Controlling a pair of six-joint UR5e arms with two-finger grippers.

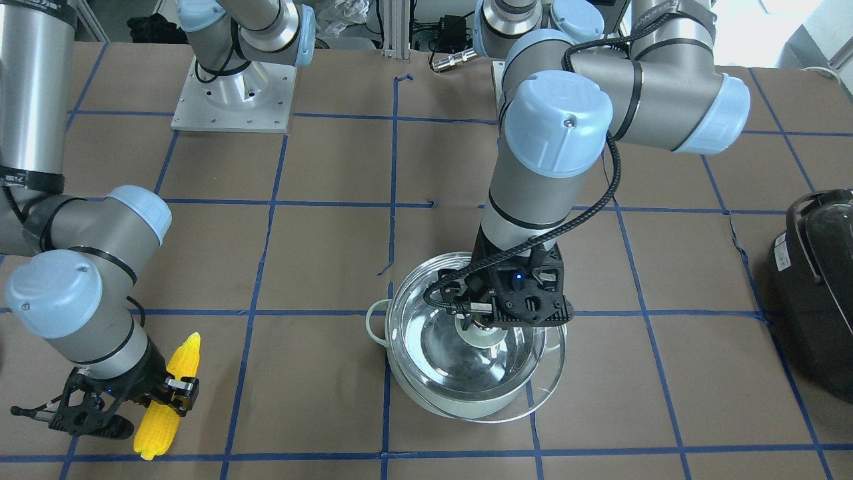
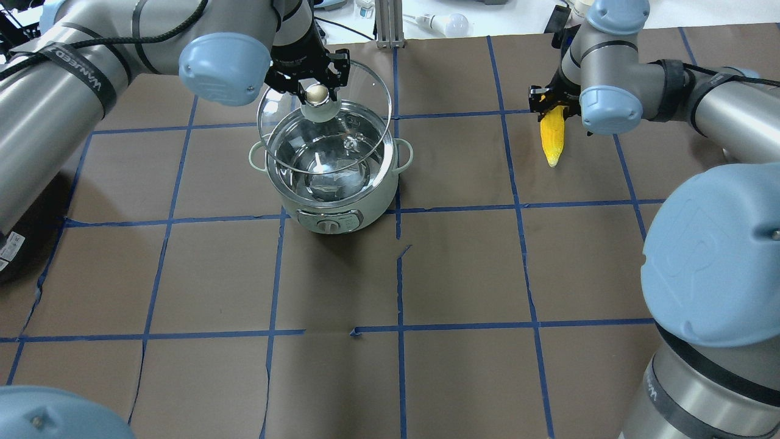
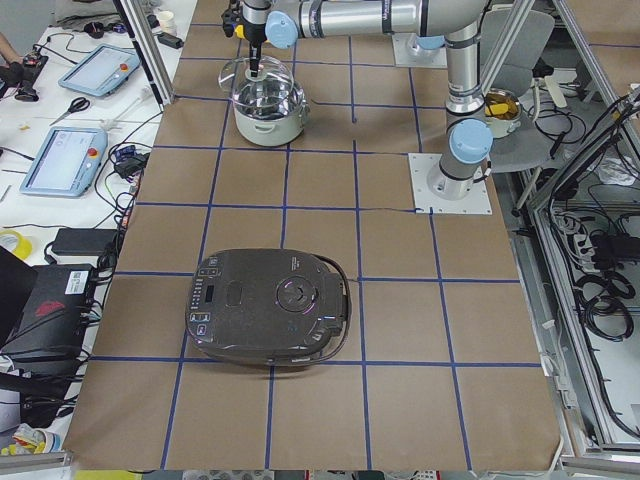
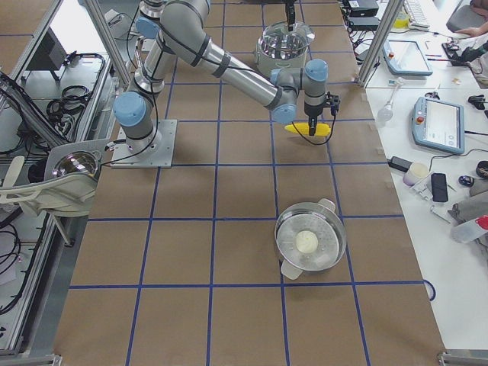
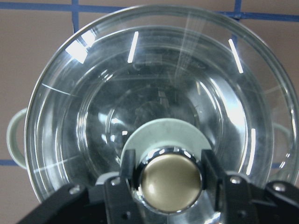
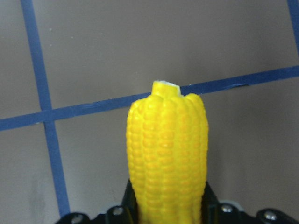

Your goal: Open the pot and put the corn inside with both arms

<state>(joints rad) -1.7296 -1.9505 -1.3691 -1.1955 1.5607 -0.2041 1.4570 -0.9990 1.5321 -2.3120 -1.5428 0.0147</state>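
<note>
The pale mint-green pot [image 2: 332, 198] stands on the table, its side handle clear in the front view [image 1: 377, 327]. My left gripper [image 2: 317, 91] is shut on the brass-topped knob [image 5: 170, 179] and holds the clear glass lid [image 2: 365, 91] raised and tilted above the pot's steel interior. It also shows in the front view [image 1: 476, 320]. My right gripper [image 2: 553, 110] is shut on the middle of the yellow corn [image 2: 553, 139], far to the pot's right near the table surface. The corn's thick end points away in the right wrist view [image 6: 167, 154].
A glossy black appliance [image 3: 270, 305] sits at the left end of the table, also visible in the front view [image 1: 816, 287]. A steel steamer pot [image 4: 309, 244] with a white lump inside stands at the right end. The right arm's base plate [image 1: 233, 93] is at the robot's side.
</note>
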